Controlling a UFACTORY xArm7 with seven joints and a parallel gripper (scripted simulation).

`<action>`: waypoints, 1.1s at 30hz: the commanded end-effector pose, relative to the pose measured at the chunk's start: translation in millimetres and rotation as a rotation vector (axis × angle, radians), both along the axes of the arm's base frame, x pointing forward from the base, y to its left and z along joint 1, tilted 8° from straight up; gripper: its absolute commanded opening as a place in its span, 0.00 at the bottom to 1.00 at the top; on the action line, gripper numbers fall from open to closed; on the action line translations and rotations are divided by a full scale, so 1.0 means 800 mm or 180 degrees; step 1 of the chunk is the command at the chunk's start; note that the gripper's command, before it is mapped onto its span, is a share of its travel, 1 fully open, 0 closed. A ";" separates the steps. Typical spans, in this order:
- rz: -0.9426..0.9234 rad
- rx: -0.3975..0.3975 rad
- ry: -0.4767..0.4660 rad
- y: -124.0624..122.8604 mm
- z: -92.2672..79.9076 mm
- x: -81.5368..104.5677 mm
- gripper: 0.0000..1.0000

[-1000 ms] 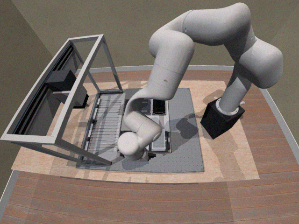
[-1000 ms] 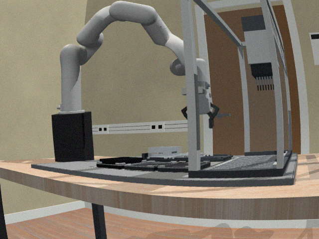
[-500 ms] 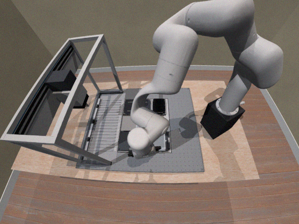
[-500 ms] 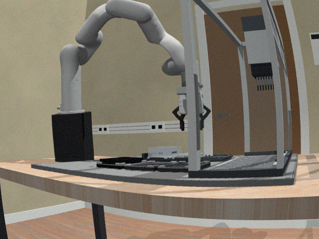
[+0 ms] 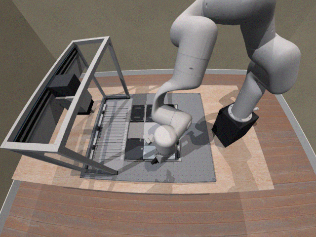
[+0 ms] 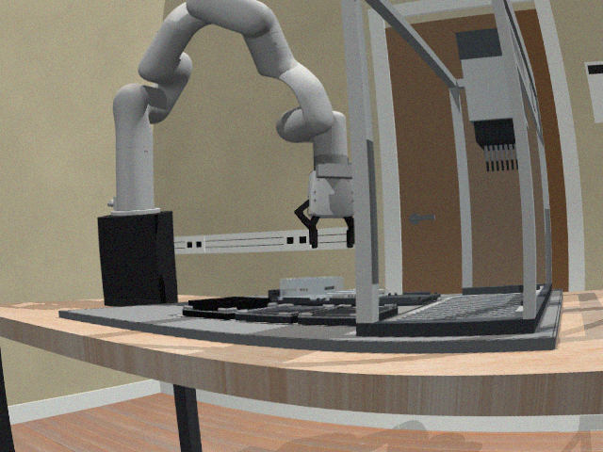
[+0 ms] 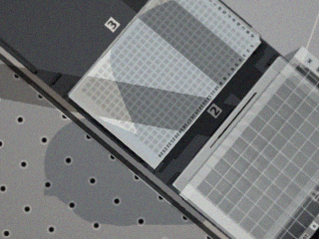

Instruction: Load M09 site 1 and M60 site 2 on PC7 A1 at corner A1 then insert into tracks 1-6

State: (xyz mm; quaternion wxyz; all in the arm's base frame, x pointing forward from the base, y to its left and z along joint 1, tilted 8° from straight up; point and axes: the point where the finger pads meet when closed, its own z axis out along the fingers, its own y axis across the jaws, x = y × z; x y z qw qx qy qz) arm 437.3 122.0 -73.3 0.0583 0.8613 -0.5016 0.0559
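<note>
The plate carrier PC7 lies on the apron in front of the rails. In the wrist view its site 3 is dark and empty. The fine-welled M60 plate sits on site 2. The deep-well block M09 sits on site 1 and shows as a pale block in the side view. My gripper hangs high above the carrier's near edge, open and empty. The arm hides most of it in the overhead view. I cannot pick out M06.
The loading rails lie left of the carrier under a grey frame. One frame post overlaps the gripper in the side view. Dark nests sit beyond the carrier, partly hidden by the arm. The arm's black base is at the right.
</note>
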 end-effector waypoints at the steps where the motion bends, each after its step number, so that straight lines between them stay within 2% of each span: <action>1: 0.0462 0.0040 0.0039 -0.010 0.004 -0.022 0.82; 15: 0.1929 -0.0025 0.0261 -0.045 0.005 -0.103 0.82; 17: 0.1929 -0.0025 0.0261 -0.045 0.005 -0.103 0.82; 24: 0.2663 -0.0058 0.0372 -0.062 0.006 -0.143 0.82; 33: 0.2781 -0.0063 0.0390 -0.062 0.006 -0.143 0.82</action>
